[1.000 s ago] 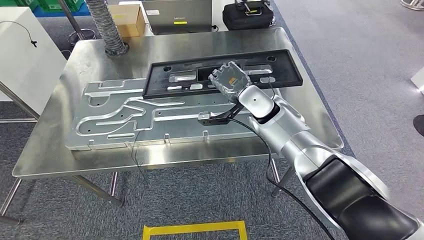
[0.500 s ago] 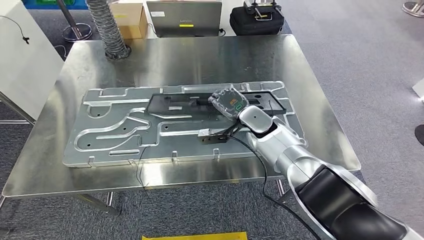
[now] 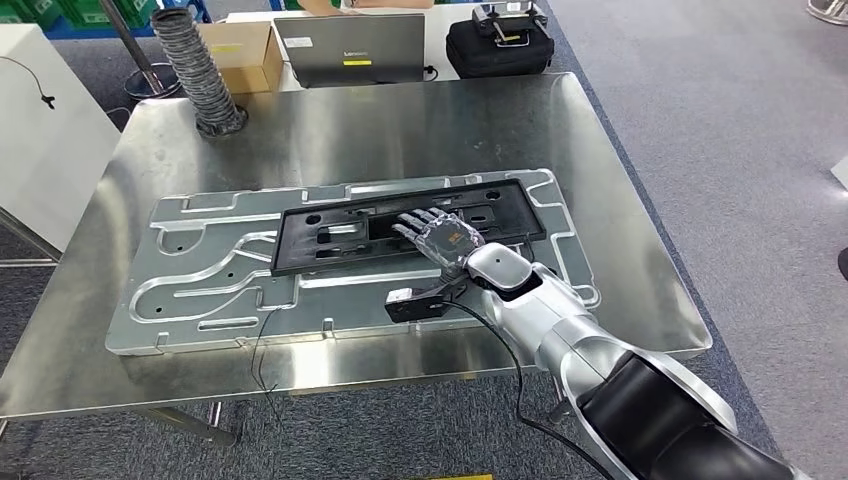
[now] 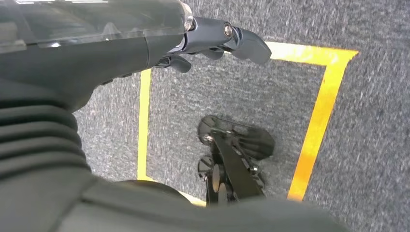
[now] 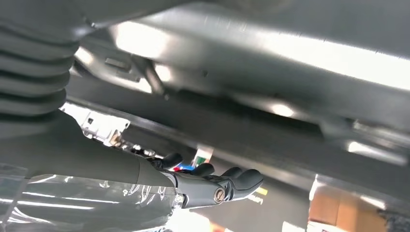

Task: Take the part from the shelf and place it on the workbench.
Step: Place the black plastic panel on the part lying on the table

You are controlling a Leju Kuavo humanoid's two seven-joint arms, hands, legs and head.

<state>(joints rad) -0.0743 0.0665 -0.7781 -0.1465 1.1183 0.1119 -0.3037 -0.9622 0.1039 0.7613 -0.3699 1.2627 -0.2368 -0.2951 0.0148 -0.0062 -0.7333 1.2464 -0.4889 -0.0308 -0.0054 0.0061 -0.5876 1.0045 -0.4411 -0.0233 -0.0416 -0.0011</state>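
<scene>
Black frame-shaped part [image 3: 300,240] lying flat on the grooved metal plate [image 3: 200,290] on the bench [image 3: 400,120], long axis running across the bench; right hand [image 3: 440,237] on the part's middle, fingers spread flat; left hand [image 4: 212,41] above the floor, fingers apart, holding nothing.

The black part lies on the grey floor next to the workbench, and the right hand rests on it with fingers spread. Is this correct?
Not quite. In the head view the black part lies on the metal plate on the workbench, not on the floor. The right hand does rest on it, fingers spread.
</scene>
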